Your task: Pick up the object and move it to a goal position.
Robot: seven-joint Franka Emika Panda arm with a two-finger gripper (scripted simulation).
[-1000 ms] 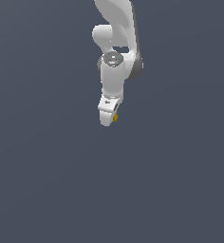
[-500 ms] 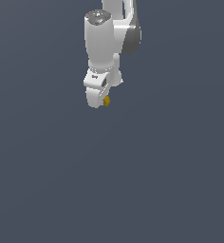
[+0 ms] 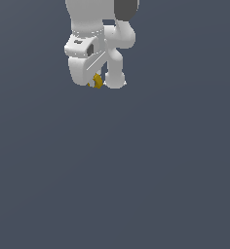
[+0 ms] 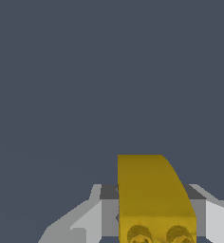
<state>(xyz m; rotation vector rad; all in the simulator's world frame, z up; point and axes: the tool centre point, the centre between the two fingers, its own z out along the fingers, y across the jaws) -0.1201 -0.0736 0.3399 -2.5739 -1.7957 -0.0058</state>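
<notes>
In the wrist view the object fills the nearest part of the picture: a mustard-yellow block with a flat top face, one upper corner cut off in a slant, and two round studs or holes on its near end. It sits between the two pale grey fingers of the hand, which press against its sides, so the hand is closed narrowly on the object and holds it. A darker grey pad shows at each side of the block where finger and block meet. Beyond the block there is only the plain slate-grey ground, with nothing lying on it; whether this is a desk or a bare floor cannot be told.

In the exterior view the arm comes in from the top edge, toward that view's left, and looks large and close to the camera. Its white wrist housing hangs down with the hand at its lower end. The object shows there only as a small yellow chunk with darker shading, peeking out between the white body of the hand and a rounded white link just beside it on the exterior view's right. Most of the object is hidden by the hand. A dark grey joint cap sits at the top of the arm. The slate-grey ground fills the rest of the frame, flat and even in tone.
</notes>
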